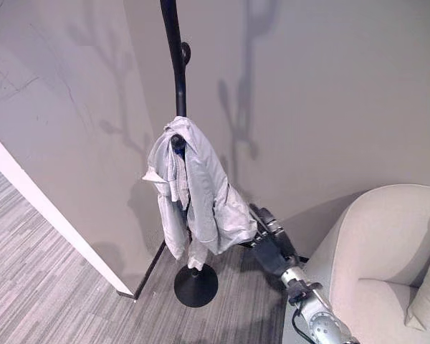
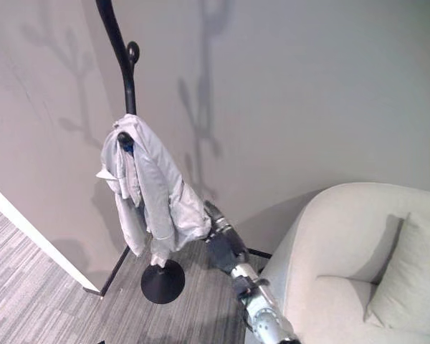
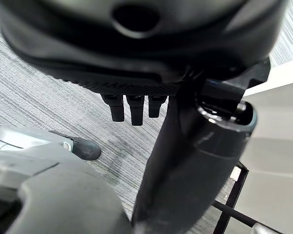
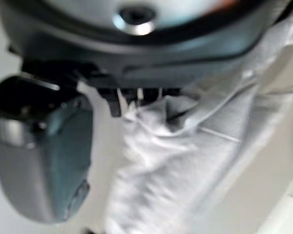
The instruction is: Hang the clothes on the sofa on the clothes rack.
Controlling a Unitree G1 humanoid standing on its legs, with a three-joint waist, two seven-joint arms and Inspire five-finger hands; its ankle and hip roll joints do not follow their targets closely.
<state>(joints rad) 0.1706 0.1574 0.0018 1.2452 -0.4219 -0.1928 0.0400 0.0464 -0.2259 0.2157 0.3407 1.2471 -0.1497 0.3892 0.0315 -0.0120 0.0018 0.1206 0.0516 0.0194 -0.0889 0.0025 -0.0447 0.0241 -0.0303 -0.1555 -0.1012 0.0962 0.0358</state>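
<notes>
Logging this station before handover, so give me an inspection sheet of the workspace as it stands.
Surface: grey striped carpet, nothing loose seen on it.
Job's things: light grey jacket draped over a hook of the black clothes rack, which stands upright on its round base.
Clutter: nothing seen.
Hands: right hand at the jacket's lower edge, grip unclear; left hand over the carpet, fingers straight, holding nothing.
Cables: nothing seen.
Surroundings: beige sofa with cushion; plain walls.

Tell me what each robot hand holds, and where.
Right robot hand meets the jacket's lower hem; whether it grips cannot be told. Left robot hand holds nothing.
</notes>
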